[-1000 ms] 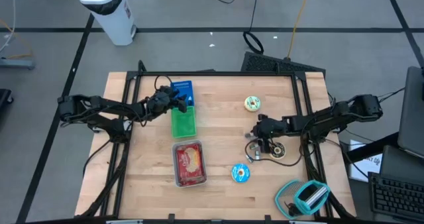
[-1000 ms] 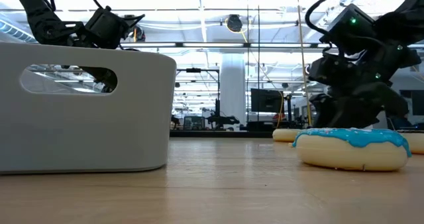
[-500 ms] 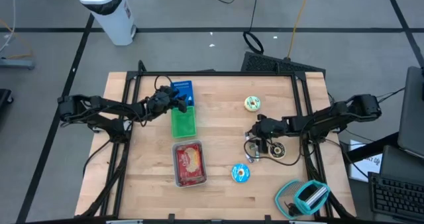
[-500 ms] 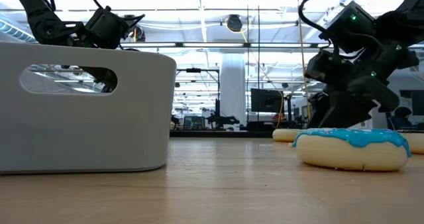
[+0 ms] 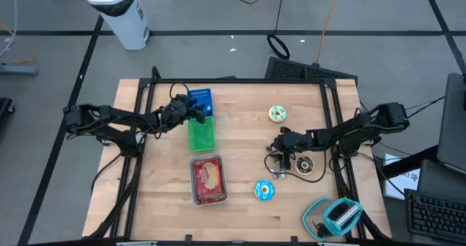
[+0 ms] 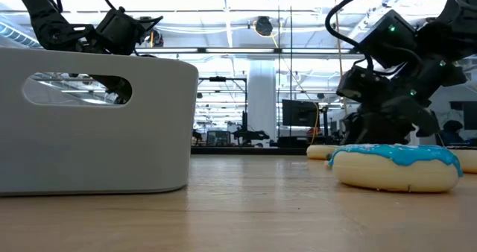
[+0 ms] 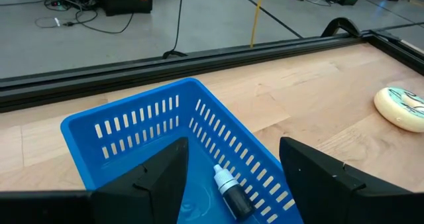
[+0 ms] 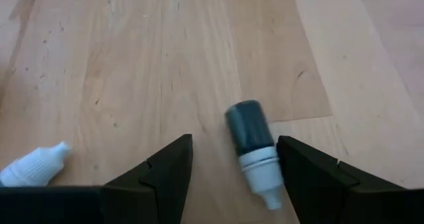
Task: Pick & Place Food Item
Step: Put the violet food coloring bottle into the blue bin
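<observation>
Lying on the bare wood of the desk [image 5: 240, 115], a small dark dropper bottle [image 8: 252, 147] sits just ahead of the right gripper [image 5: 277, 148], whose fingers [image 8: 154, 172] are spread and pinch nothing; a white bottle [image 8: 34, 163] lies near it. A blue-iced doughnut [image 5: 263, 191] rests nearer the front edge, a pale doughnut [image 5: 277, 114] farther back. The left gripper [image 5: 195, 113] hovers with fingers spread over a blue basket [image 7: 146, 121] holding another bottle. Around the desk spreads grey floor with cables.
</observation>
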Robot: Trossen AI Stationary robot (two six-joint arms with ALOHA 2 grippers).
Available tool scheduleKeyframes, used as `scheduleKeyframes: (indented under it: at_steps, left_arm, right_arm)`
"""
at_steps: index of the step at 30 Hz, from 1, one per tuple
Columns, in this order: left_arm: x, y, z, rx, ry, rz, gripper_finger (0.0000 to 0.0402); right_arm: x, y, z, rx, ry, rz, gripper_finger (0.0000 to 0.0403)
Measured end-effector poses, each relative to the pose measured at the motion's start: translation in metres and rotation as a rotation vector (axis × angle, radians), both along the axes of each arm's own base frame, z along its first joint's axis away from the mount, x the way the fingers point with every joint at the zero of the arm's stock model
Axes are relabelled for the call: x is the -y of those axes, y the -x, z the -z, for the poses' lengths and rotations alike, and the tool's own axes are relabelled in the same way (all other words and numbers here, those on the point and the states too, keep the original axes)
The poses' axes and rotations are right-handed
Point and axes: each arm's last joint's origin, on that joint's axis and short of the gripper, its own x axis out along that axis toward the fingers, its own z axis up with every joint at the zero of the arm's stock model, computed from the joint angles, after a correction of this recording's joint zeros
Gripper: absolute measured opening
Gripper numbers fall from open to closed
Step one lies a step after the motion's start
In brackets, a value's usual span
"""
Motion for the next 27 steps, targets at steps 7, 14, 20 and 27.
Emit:
scheduleKeyframes:
  at_steps: [7,14,20,27]
  left_arm:
    - [0.0,0.0,0.0,0.0,0.0,0.0,0.0239]
    - [0.0,0.0,0.0001,-0.002,-0.001,0.001,0.0239]
    - [0.0,0.0,0.0,-0.002,-0.001,0.001,0.0239]
    - [-0.0001,0.0,0.0,-0.001,0.0,0.0,0.0239]
  right_arm:
    - [0.0014,0.0012,0.001,-0.018,0.052,0.015,0.0208]
    - [0.0014,0.0015,0.0012,-0.021,0.053,0.014,0.0208]
    - [0.0014,0.0016,0.0014,-0.023,0.054,0.012,0.0208]
    - [0.0014,0.0017,0.0014,-0.024,0.054,0.012,0.0208]
